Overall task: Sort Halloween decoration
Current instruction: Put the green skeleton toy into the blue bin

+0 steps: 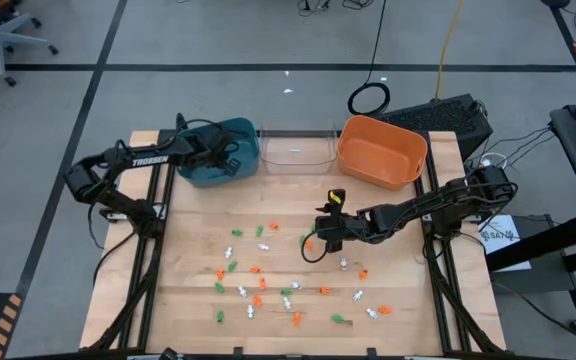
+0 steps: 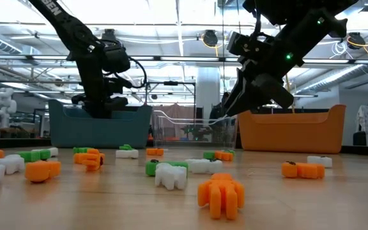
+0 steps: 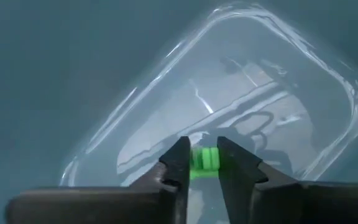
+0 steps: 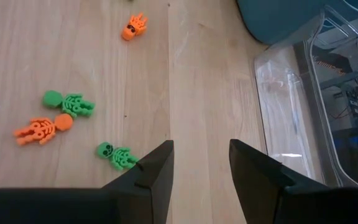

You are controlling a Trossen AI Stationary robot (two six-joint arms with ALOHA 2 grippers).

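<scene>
Dozens of tiny orange, green and white skeleton trinkets [image 1: 258,285] lie scattered over the wooden table [image 1: 188,240], in front of a back row of teal bin [image 1: 218,152], clear bin [image 1: 295,150] and orange bin [image 1: 381,150]. The left gripper [image 1: 230,158] hangs inside the teal bin, its fingers [image 3: 178,163] flanking a green trinket [image 3: 204,160]; whether they grip it or have let go cannot be told. The right gripper [image 1: 320,233] hovers over the table's middle, jaws parted and empty, a green skeleton [image 4: 117,155] just beside one finger.
</scene>
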